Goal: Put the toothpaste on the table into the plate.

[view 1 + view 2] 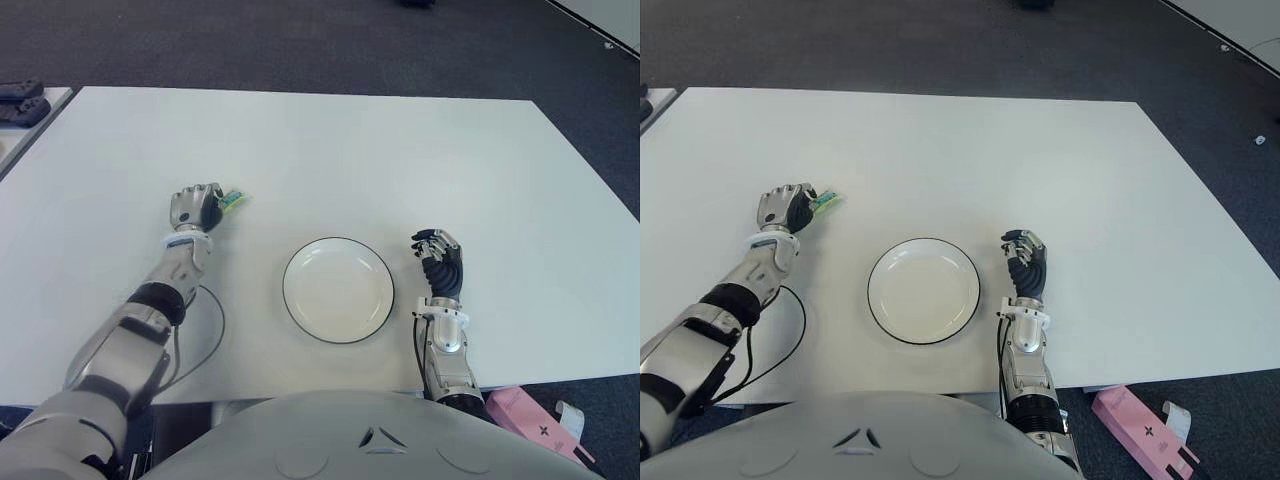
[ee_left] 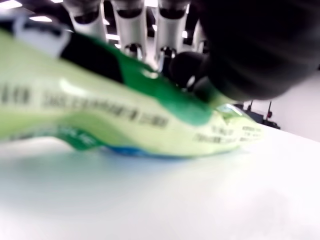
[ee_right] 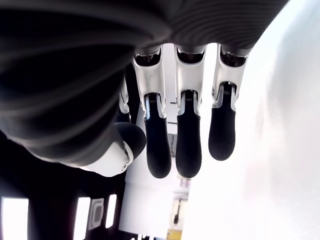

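Green toothpaste tube (image 2: 125,117), print blurred and unreadable, gripped by left hand (image 1: 195,209) on white table (image 1: 400,160). Right hand (image 1: 440,262), fingers relaxed and holding nothing, just right of empty black-rimmed plate (image 1: 338,330).

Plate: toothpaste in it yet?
No. The plate is bare, and the toothpaste is left of it under the left hand, whose fingers close on it.

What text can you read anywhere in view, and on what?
Toothpaste, in the left hand: dark lines of print along the tube, too blurred to read.
Pink box on the floor: a small dark cross mark, no readable words.
Plate, table: no text.
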### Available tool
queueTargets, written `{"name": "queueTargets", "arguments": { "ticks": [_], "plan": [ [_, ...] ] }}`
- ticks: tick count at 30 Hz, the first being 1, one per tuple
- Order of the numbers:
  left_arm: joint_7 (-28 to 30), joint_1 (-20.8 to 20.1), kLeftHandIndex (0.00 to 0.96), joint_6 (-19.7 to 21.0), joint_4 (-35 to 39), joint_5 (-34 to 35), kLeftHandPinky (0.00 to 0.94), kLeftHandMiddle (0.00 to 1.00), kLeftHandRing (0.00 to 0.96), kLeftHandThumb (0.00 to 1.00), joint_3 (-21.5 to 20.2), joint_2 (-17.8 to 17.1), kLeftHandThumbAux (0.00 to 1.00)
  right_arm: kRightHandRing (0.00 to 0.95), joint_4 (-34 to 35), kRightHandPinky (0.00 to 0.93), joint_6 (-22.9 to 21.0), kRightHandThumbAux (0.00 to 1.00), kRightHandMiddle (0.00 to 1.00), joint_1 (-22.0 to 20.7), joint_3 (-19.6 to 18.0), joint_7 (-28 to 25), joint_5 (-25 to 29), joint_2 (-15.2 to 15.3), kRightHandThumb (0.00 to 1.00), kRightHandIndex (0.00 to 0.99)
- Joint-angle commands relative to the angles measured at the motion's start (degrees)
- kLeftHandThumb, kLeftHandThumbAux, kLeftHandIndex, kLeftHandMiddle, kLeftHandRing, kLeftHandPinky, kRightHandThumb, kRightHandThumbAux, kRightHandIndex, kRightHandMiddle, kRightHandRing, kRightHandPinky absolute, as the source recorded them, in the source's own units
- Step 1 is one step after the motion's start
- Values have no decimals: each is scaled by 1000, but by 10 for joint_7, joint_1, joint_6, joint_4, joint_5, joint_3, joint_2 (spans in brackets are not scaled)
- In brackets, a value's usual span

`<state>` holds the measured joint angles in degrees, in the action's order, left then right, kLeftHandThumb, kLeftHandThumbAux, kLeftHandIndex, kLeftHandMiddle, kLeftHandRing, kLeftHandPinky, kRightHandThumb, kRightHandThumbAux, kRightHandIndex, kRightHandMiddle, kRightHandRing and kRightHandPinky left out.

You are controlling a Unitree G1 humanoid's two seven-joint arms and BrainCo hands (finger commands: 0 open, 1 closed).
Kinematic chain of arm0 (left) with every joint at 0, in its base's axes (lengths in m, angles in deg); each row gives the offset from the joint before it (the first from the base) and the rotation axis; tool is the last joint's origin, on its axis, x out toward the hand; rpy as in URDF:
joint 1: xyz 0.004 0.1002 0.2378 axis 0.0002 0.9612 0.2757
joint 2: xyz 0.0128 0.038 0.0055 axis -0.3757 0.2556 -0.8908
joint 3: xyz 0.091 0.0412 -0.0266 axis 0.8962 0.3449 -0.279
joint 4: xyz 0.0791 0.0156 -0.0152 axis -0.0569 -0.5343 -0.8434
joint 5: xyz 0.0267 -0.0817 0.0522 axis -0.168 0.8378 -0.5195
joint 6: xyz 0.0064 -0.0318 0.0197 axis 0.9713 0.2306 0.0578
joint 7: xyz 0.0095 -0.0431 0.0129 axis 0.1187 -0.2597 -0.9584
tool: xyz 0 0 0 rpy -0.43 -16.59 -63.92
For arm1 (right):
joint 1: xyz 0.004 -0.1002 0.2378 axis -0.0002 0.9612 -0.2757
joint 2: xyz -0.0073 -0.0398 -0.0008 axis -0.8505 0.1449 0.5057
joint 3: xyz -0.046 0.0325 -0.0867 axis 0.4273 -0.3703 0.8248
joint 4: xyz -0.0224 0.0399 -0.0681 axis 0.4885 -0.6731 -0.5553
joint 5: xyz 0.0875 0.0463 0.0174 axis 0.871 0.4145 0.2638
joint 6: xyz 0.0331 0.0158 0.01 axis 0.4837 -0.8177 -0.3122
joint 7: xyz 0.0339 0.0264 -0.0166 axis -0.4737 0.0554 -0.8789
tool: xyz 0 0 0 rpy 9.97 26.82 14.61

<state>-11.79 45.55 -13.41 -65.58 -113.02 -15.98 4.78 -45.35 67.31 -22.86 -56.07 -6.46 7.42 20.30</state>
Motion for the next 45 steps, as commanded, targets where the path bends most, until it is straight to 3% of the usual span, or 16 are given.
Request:
{"name": "queueTargets", "arguments": {
  "ticks": [1,18,31,41,45],
  "plan": [
    [113,51,318,40,60,-10,434,420,427,338,17,-28,458,509,-14,511,-5,732,498,12,-1,-2,3,-3,713,426],
    [243,64,143,109,187,-30,444,277,349,168,4,-74,360,511,-18,522,-8,732,489,9,-1,3,-1,-3,710,426],
    [341,53,108,104,215,-31,380,198,274,110,11,-104,322,510,-12,520,-10,732,486,13,1,0,-1,-3,712,425],
    [405,39,137,55,212,-30,531,245,318,214,21,-125,371,508,-10,522,-7,731,491,15,1,5,-4,-5,714,427],
    [420,37,150,46,214,-31,528,245,326,269,21,-127,388,512,-10,526,-5,731,491,16,1,7,-4,-6,713,427]
  ]
}}
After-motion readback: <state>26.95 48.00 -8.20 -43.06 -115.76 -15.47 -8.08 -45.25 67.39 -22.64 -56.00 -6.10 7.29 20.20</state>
